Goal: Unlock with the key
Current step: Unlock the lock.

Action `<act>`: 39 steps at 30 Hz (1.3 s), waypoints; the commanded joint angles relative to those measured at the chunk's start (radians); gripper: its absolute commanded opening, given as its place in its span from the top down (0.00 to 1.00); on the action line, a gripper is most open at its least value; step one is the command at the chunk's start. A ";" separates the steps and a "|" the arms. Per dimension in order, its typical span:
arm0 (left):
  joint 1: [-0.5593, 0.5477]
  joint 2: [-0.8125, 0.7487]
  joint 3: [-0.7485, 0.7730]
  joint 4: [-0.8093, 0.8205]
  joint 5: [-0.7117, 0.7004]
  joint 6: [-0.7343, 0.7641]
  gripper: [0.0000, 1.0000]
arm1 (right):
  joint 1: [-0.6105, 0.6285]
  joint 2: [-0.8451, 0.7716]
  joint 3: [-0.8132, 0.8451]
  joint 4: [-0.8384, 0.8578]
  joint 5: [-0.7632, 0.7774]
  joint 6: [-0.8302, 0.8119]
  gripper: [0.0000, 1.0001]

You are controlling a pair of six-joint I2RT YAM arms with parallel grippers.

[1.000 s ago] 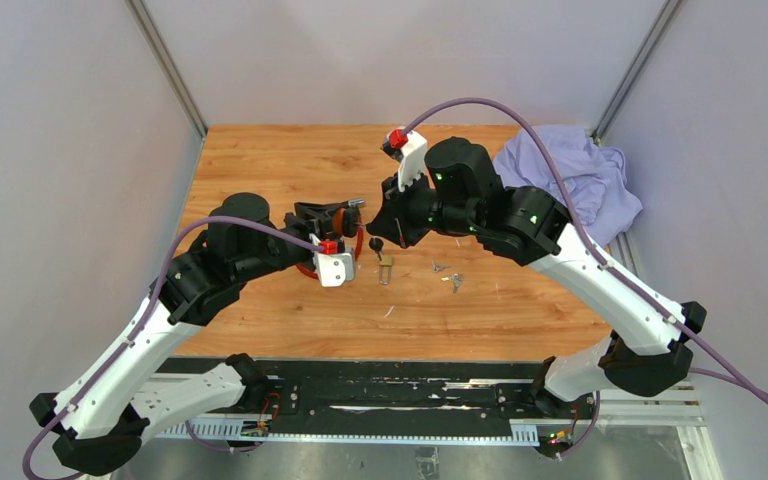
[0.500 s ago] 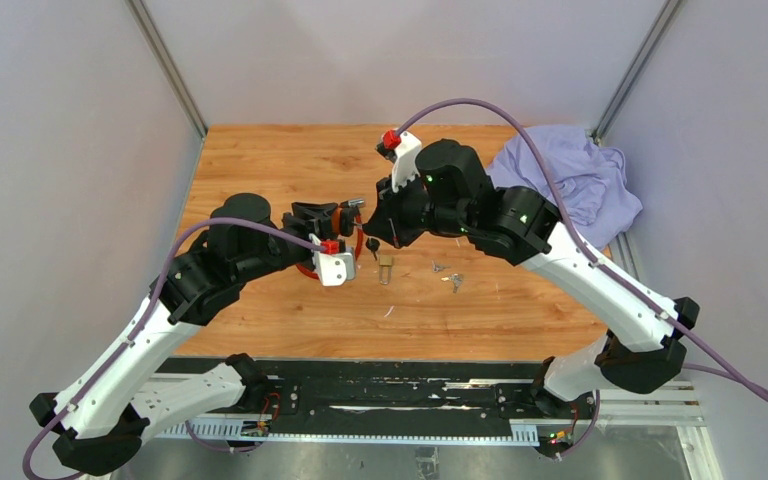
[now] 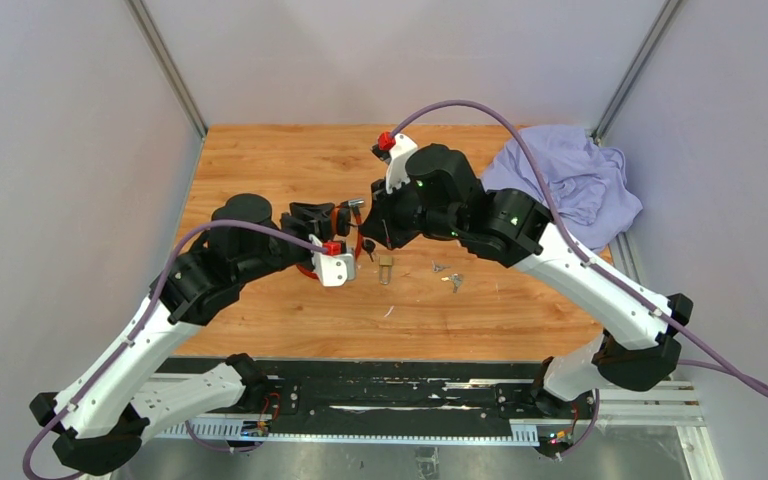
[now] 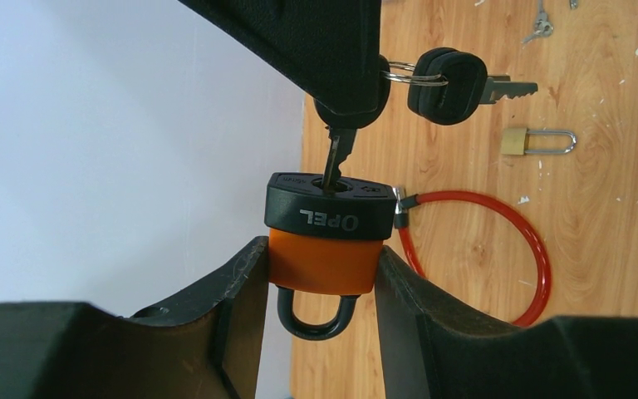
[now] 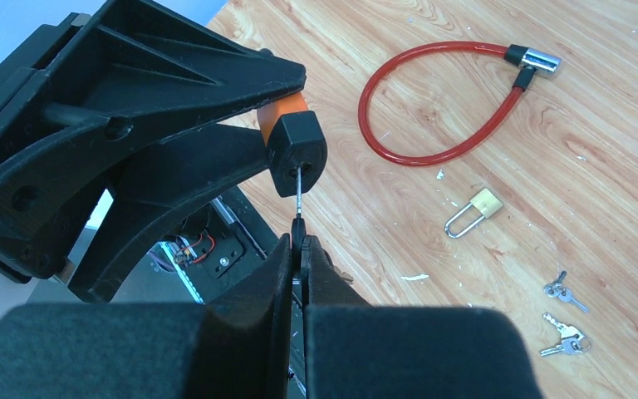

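Plainly, the left hand (image 4: 320, 259) clamps the orange-and-black padlock (image 4: 326, 218) by its orange sides, fingers set partway apart around the body, holding it up off the wooden surface (image 3: 260, 170) with the shackle toward its own wrist. The right hand (image 5: 301, 246) is pinched almost shut on the head of the key (image 4: 338, 154), whose blade stands in the keyhole on the lock's black end. Two black-headed spare keys (image 4: 449, 75) hang on a ring beside it. A red cable loop (image 5: 453, 46), a small brass padlock (image 4: 515, 140) and loose keys (image 5: 566, 332) lie on the surface; a purple cloth (image 3: 570, 180) sits at the far right.
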 commanded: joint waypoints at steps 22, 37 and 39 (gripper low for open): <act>-0.023 -0.063 0.011 0.038 0.145 0.098 1.00 | 0.036 -0.113 -0.132 0.089 -0.006 0.000 0.99; -0.023 -0.120 -0.072 0.034 0.166 0.279 1.00 | 0.069 -0.076 -0.097 0.085 0.028 0.013 1.00; -0.024 -0.124 -0.078 0.034 0.172 0.289 1.00 | 0.069 -0.082 -0.111 0.096 0.026 0.024 1.00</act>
